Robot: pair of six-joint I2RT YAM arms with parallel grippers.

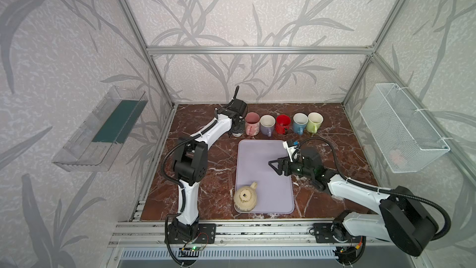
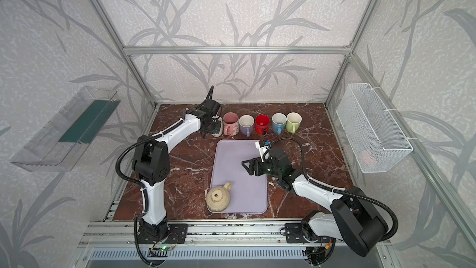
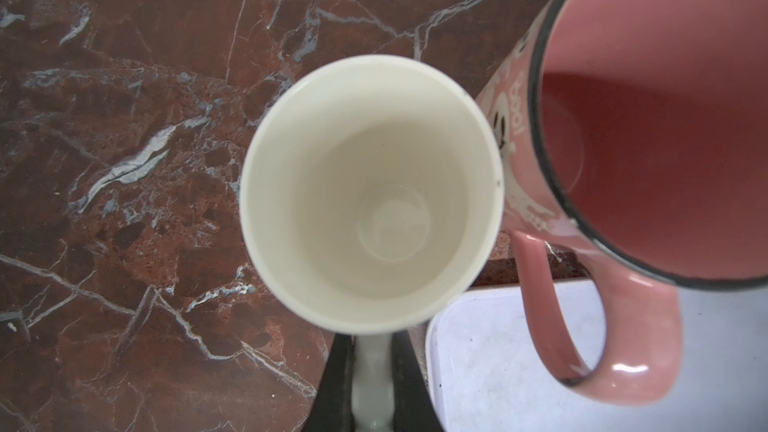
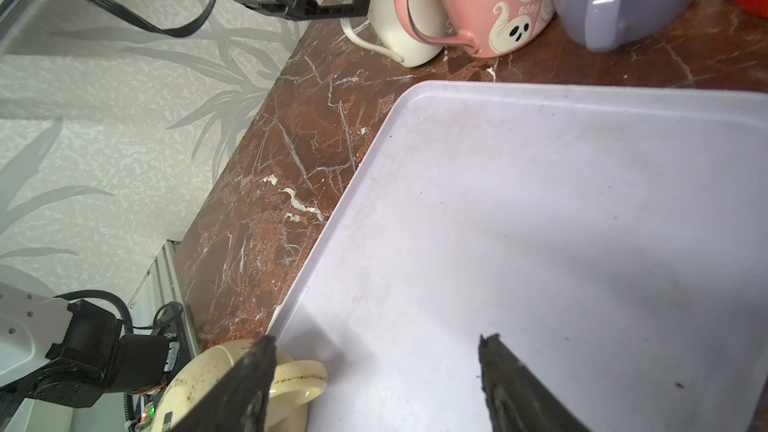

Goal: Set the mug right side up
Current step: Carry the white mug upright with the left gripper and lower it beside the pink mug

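Observation:
A white mug [image 3: 372, 193] stands mouth up at the left end of the mug row, touching the pink mug [image 3: 648, 130]. My left gripper [image 3: 371, 351] is shut on its handle, which sits between the black fingers [image 3: 336, 388]. In the top views the wrist hides most of this mug [image 2: 218, 128]. A beige mug [image 1: 245, 198] lies bottom up on the near left corner of the lavender tray [image 1: 257, 155], handle toward the back. My right gripper [image 1: 274, 167] hovers open over the tray's middle, nothing between its fingers [image 4: 511, 380], with the beige mug [image 4: 208, 384] behind one finger.
Upright mugs line the back of the marble table: pink [image 1: 252, 123], lavender [image 1: 267, 125], red [image 1: 282, 123], blue [image 1: 300, 122], green [image 1: 314, 121]. A wire basket [image 1: 401, 130] hangs on the right wall and a clear shelf [image 1: 103, 130] on the left wall.

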